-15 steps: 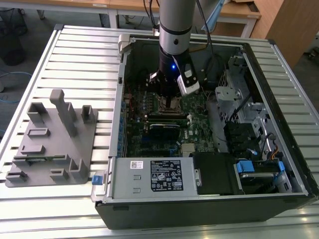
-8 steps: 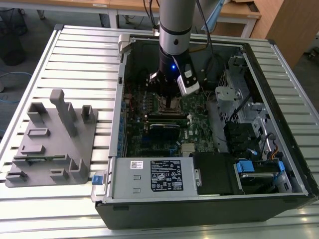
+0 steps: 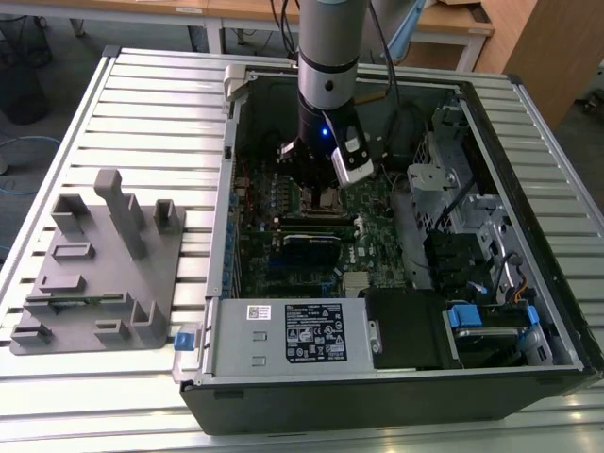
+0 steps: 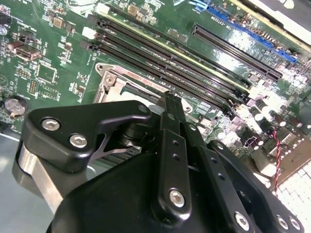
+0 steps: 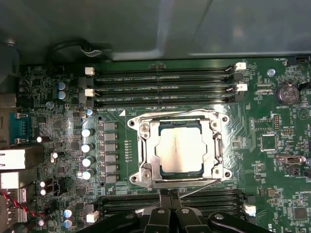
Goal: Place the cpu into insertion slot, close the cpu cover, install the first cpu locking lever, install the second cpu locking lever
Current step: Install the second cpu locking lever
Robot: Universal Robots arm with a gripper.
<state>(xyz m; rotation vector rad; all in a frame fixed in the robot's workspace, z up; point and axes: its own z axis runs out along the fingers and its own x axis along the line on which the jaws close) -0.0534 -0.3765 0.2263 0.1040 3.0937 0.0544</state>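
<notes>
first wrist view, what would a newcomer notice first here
The silver-topped cpu sits in the insertion slot mid-motherboard, with the cpu cover framing it. The black hand hangs beside the socket's edge, next to long memory slots. In the exterior view, the arm reaches down into the open computer case.

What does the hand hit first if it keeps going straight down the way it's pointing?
Most likely the edge of the cpu cover nearest the fingertips, closed over the cpu in the insertion slot. The hand points down at that rim, beside the memory slots. Depth is unclear, so it could land on the board just short.
</notes>
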